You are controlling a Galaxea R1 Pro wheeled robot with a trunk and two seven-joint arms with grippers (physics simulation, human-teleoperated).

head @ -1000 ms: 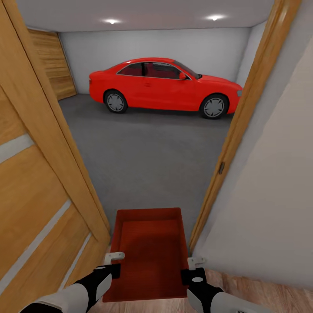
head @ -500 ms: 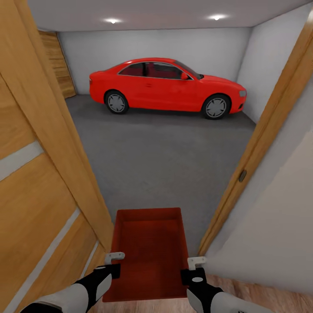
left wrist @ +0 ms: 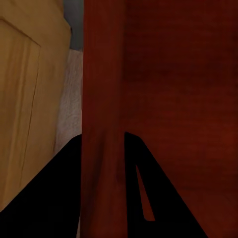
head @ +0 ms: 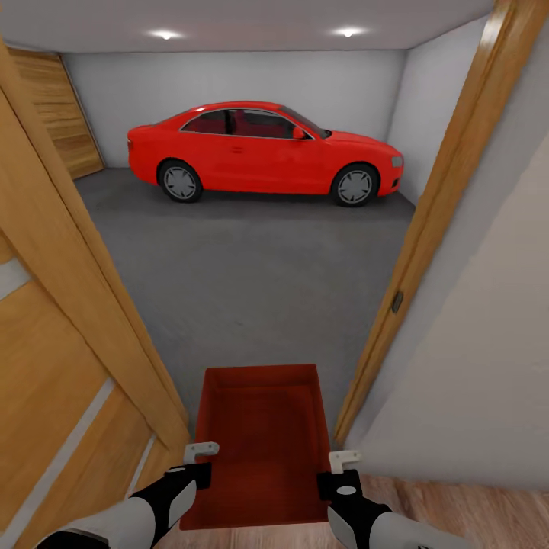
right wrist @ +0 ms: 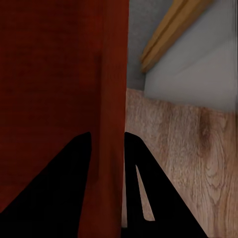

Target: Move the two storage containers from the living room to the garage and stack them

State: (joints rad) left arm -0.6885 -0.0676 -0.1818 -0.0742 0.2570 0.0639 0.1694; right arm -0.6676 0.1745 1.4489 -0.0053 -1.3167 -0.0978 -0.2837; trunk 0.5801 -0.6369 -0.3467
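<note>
**Bin carried at the garage doorway**

Left gripper (head: 200,456) pinches the left long wall of the storage container (head: 263,442); left wrist view shows that wall (left wrist: 103,124) running between the two dark fingers (left wrist: 59,188). Right gripper (head: 345,462) clamps the opposite long wall the same way (right wrist: 109,148). The bin hangs between the two claws, long axis pointing straight ahead of them. Its inside is empty; plain bottom bare.

Just outside the left claw: open wooden door (head: 61,358). Just outside the right claw: door frame (head: 427,221) and beige wall. Wood-plank floor (right wrist: 183,163) under the right claw.

Beyond the bin's far end: dark grey garage floor (head: 252,282), open. Farthest out, a red car (head: 263,152) parked crosswise. The set-down spot likely lies dead ahead; side clearance looks tight.
</note>
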